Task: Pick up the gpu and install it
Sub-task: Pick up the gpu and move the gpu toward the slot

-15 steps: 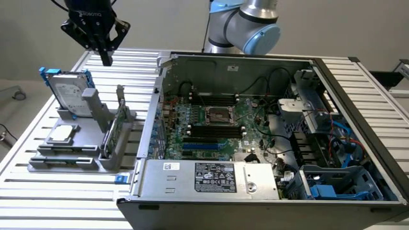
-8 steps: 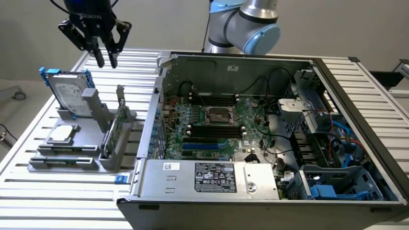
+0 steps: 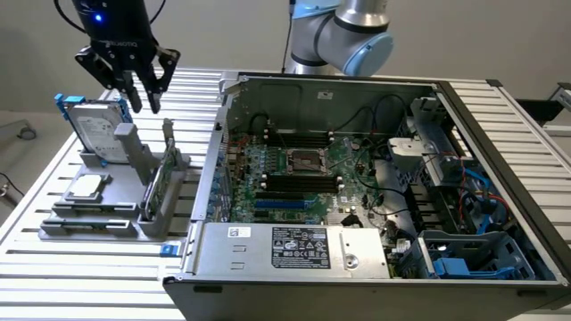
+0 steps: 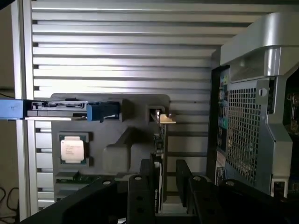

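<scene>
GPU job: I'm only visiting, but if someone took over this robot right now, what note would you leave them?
Pincer: open, holding nothing, hanging above the grey holder. In the wrist view, its fingers sit either side of the GPU's line.
GPU: on edge in the holder, not gripped.
Case: open, to the exterior view's right of the holder, with the GPU not in it.
Done: nothing that shows.
Left: pick up the GPU and install it in the case.
</scene>
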Controlling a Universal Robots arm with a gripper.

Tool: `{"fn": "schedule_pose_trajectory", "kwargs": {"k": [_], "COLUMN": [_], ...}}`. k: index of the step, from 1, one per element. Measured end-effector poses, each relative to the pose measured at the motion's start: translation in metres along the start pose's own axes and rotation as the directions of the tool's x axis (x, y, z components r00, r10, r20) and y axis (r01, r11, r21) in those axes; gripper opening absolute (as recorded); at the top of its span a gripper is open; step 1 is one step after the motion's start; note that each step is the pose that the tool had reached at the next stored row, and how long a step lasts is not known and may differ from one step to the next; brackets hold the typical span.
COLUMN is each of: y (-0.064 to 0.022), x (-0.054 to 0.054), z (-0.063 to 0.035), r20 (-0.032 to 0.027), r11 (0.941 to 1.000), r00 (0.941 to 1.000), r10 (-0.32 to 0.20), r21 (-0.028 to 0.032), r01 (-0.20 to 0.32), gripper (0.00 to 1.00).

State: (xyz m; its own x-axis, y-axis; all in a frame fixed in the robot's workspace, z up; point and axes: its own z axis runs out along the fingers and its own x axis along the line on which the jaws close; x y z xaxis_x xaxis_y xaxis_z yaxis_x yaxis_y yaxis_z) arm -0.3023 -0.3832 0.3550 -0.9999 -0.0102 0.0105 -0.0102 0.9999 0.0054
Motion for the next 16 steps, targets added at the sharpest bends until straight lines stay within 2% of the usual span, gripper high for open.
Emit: {"fn": "schedule_pose_trajectory", "kwargs": {"k": [8, 11, 16], "y": [-0.0341, -0.0399, -0.0435], "x": [0.001, 0.001, 0.001], "z": [0.0144, 0.0199, 0.0289], "r20": [-0.0023, -0.0022, -0.0022], "r11": [1.0, 1.0, 1.0], "r00": [1.0, 1.0, 1.0], "r10": [0.0, 0.0, 0.0], "r21": [0.0, -0.0002, -0.0001], "r01": [0.0, 0.0, 0.0], "gripper": [0.36, 0.36, 0.36]}}
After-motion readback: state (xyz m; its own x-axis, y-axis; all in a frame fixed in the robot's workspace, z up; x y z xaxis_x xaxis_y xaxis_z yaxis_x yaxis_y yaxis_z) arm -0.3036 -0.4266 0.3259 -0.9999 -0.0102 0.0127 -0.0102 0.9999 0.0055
